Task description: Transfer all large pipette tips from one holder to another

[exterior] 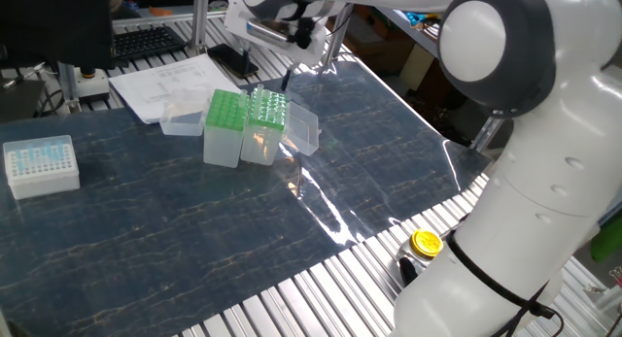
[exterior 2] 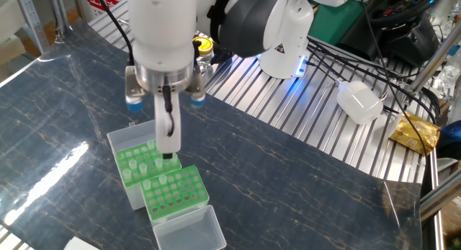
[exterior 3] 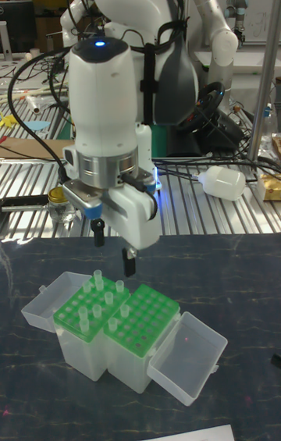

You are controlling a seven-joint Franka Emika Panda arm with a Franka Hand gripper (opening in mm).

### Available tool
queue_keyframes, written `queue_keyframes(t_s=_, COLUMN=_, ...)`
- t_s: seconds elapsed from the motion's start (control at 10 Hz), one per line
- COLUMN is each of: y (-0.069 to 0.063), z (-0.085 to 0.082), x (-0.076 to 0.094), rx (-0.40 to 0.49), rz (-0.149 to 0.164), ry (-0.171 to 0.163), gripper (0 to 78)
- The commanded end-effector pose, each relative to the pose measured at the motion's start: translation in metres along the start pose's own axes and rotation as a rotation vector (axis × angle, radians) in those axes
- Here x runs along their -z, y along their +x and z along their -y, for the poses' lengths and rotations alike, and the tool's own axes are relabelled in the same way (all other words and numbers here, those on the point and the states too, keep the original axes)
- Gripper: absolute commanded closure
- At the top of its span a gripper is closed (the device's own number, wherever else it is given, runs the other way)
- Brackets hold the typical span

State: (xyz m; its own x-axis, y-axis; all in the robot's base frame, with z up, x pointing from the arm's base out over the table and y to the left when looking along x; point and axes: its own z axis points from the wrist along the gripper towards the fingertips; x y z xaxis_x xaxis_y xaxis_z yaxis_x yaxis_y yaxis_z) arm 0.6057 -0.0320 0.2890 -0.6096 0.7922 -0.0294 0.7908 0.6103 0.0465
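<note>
Two green racks stand side by side on the dark mat, each with its clear lid open. The rack [exterior 3: 70, 322] on the left in the tall view carries several large pipette tips [exterior 3: 95, 279] standing up. Its neighbour [exterior 3: 152, 314] has a few tips [exterior 3: 114, 325] along the shared side. My gripper [exterior 3: 114, 247] hangs open just above the racks' far edge, holding nothing. In the other fixed view one finger [exterior 2: 168, 138] points down over the seam between the racks [exterior 2: 175, 192]. The one fixed view shows the racks [exterior: 225, 112] below the gripper [exterior: 274, 77].
A white box of small pale-blue tips [exterior: 41, 165] sits at the mat's left end. Papers [exterior: 165, 84] lie behind the racks. A yellow-capped jar [exterior 2: 202, 46] and a white bottle [exterior 2: 359, 101] rest on the metal slats near the robot base [exterior 2: 284, 48].
</note>
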Motion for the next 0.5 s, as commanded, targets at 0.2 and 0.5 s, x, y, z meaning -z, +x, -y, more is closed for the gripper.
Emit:
queue_keyframes(t_s=0.2, y=-0.0064, z=-0.0230, x=-0.0091, rx=-0.255, rz=0.015, ry=-0.020, gripper=0.1)
queue_keyframes(t_s=0.5, y=-0.0138, z=-0.0300, x=-0.0094, rx=-0.337, rz=0.017, ry=-0.023, gripper=0.1)
